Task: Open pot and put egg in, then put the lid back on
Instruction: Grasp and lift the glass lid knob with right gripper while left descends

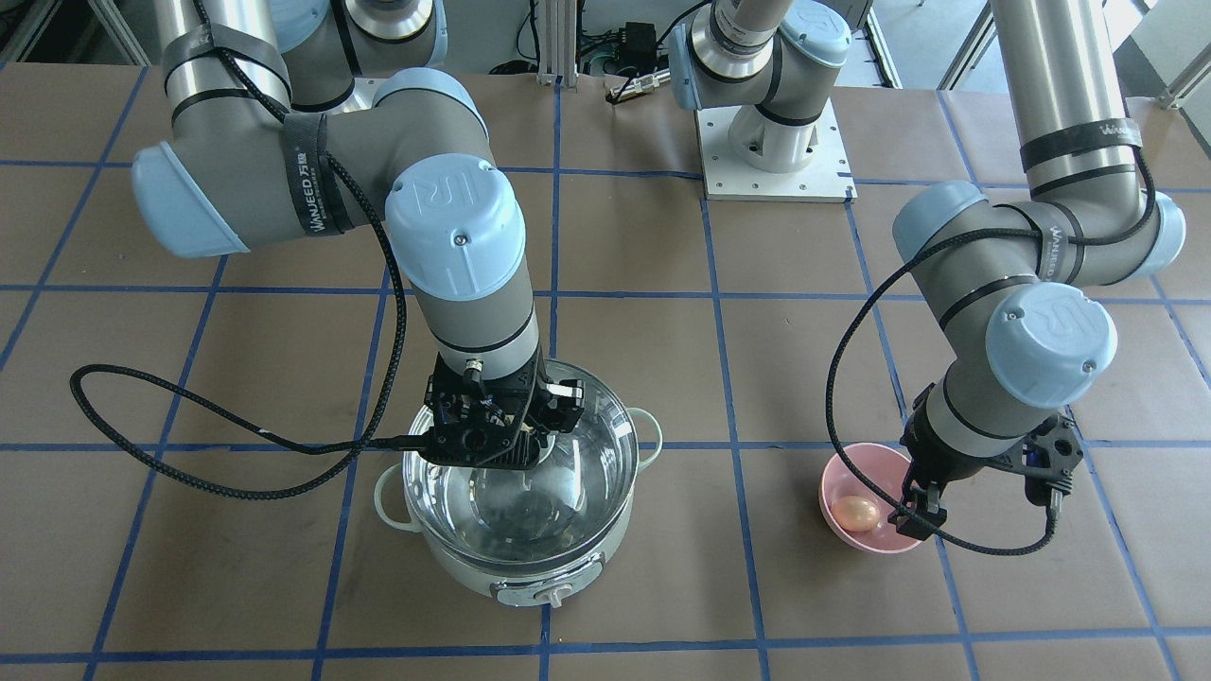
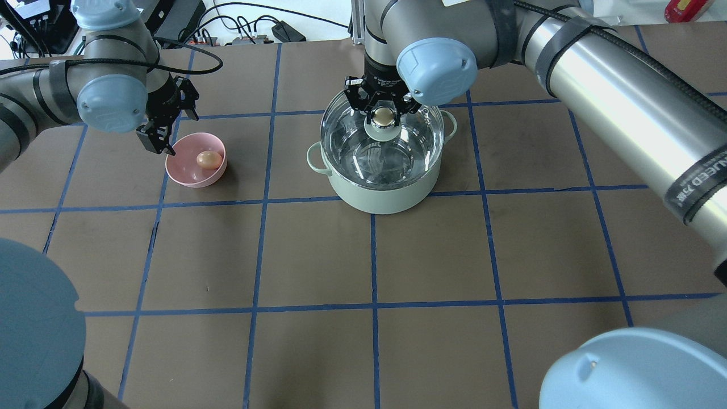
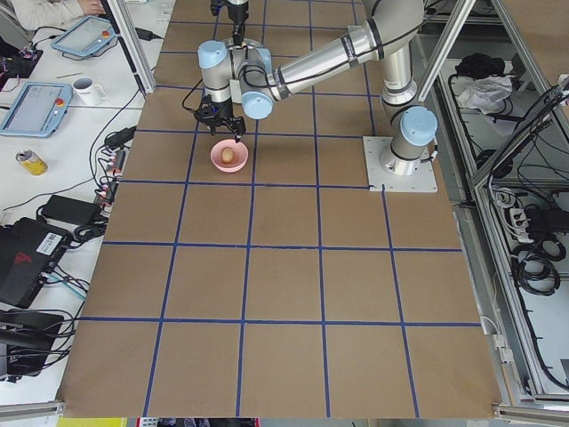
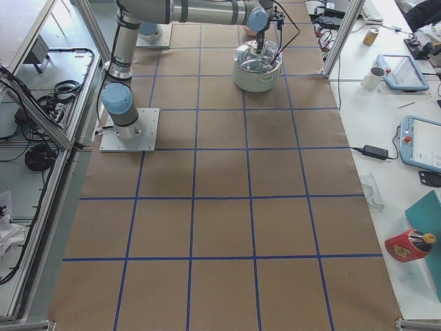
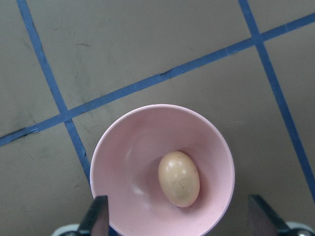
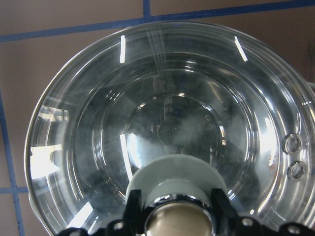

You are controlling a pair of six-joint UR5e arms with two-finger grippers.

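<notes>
- Lid (image 6: 162, 98) first: the clear dome sits over the pot (image 2: 386, 196) and covers the steel inside, so the opening step is not done. Whether the glass has come off the rim at all, I cannot tell.
- Right gripper (image 2: 384, 115) is on the job. Its two fingers pinch the lid's knob from either side, with the tan-gold cap showing between them.
- Egg (image 5: 178, 178) lies in the pink bowl (image 5: 123, 147), well apart from the pot, over on the robot's left side of the table (image 2: 318, 255). Nothing is holding it.
- Left gripper (image 5: 179, 219) hangs directly above that bowl with its fingers (image 5: 98, 216) spread wide. It is empty and touching nothing that I can see.
- Score so far, as I read it: both arms are in position, but no part of the task is complete.
- To come: lift the lid clear of the pot, close on the egg and carry it across, lower it into the pot, then set the lid back on the rim.
</notes>
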